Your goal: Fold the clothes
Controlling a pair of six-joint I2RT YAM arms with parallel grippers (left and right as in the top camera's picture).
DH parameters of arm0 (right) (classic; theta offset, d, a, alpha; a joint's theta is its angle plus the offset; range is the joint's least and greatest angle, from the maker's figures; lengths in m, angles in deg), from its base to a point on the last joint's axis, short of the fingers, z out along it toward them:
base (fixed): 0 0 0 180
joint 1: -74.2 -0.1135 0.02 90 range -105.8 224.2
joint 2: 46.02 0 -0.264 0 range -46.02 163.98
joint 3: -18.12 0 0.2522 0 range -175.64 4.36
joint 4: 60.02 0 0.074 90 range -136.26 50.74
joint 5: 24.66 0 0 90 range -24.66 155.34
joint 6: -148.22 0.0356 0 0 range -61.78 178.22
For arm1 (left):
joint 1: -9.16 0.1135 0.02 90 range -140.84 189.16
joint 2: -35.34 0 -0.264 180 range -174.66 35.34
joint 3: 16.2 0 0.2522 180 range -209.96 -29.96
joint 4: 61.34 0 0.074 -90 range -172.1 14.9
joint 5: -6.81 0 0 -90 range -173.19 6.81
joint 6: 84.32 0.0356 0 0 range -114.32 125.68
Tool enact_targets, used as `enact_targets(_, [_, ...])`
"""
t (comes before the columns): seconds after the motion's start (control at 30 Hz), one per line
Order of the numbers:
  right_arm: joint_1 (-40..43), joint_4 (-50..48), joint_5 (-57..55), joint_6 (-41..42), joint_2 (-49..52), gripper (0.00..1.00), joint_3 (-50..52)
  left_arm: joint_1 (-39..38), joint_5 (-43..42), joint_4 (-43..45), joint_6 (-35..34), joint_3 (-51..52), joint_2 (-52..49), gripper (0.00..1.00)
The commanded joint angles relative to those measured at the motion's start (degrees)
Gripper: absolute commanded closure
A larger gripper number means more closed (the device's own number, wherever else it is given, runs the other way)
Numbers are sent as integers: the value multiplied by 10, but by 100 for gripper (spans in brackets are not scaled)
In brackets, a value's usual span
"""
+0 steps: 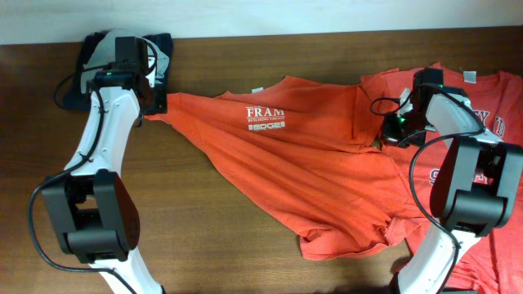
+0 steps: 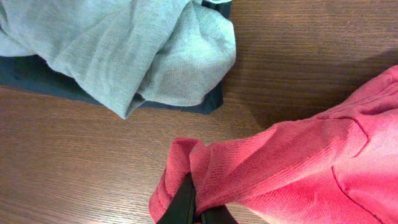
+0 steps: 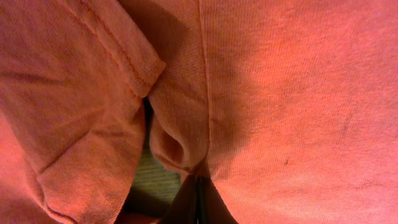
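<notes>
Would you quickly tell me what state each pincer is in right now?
Left pincer: closed on the orange-red logo T-shirt.
Right pincer: closed on orange-red fabric, seemingly another T-shirt.

Robot lab bench: my left arm (image 1: 102,135) and right arm (image 1: 467,175), both cabled, at one plain wood-grain counter (image 1: 204,224).

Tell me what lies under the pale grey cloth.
A dark blue garment shows at the edges beneath the grey cloth; its middle and anything else there are covered.
</notes>
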Motion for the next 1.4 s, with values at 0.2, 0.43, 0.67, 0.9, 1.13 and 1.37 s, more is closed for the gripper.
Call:
enact_targets(0.2, [-10,-10,44,-33,-5,96,12,5,13,-1,-8,-8,4,97])
enact_targets(0.43, [-9,-38,-90,-33,-5,96,68,5,13,0,-8,-8,4,97])
enact_targets(0.67, [47,-36,-297,-35,-7,96,47,6,13,0,-8,-8,4,97])
enact_targets(0.9, [159,-80,-280,-92,-7,96,-17,6,13,-1,-8,-8,4,97])
enact_targets(1.13, [216,-140,-224,-154,-7,96,-106,5,13,-1,-8,-8,4,97])
enact_targets(1.37, [218,79,-48,-116,-7,96,-279,5,13,-6,-8,-8,4,76])
